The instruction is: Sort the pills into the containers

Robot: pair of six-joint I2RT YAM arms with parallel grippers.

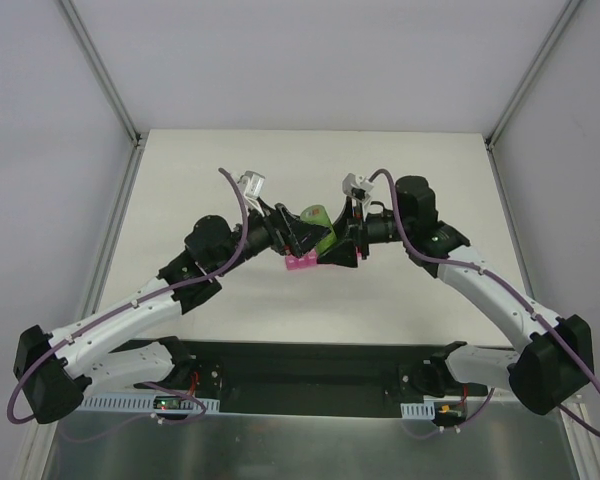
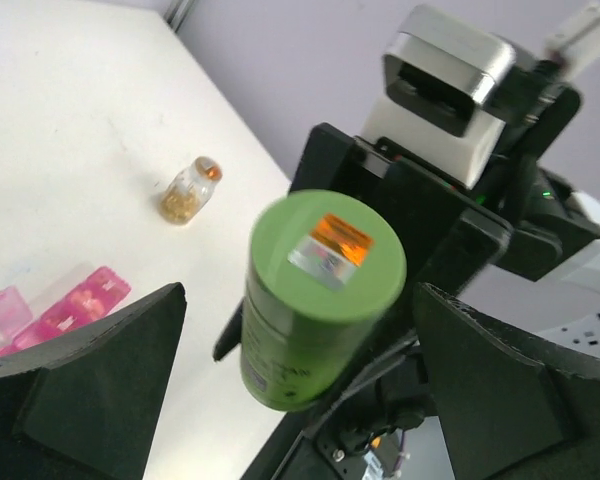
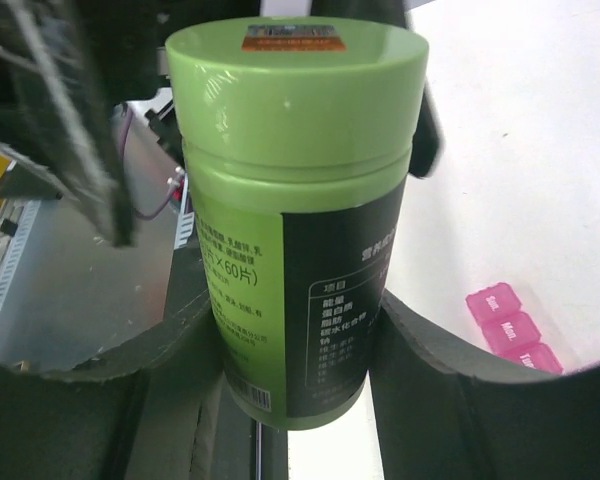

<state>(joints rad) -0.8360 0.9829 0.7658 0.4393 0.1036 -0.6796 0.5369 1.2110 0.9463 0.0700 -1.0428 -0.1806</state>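
Observation:
My right gripper (image 3: 300, 345) is shut on the lower body of a green pill bottle (image 3: 300, 200), held above the table with its lid on. In the left wrist view the bottle (image 2: 315, 300) sits between the fingers of my left gripper (image 2: 300, 335), which stands open with a clear gap on both sides of the lid. The pink containers (image 1: 302, 264) lie on the table just below the two grippers, and show again as the containers (image 2: 55, 315) and the containers (image 3: 510, 330). From above, the left gripper (image 1: 298, 232) and right gripper (image 1: 342, 245) meet at the bottle (image 1: 315, 220). No loose pills are in view.
A small glass vial (image 2: 188, 190) with an orange cap and yellowish contents stands on the white table (image 2: 70, 120) beyond the pink strip. Grey walls enclose the table on three sides. The arm bases sit on the black rail (image 1: 300, 365) at the near edge.

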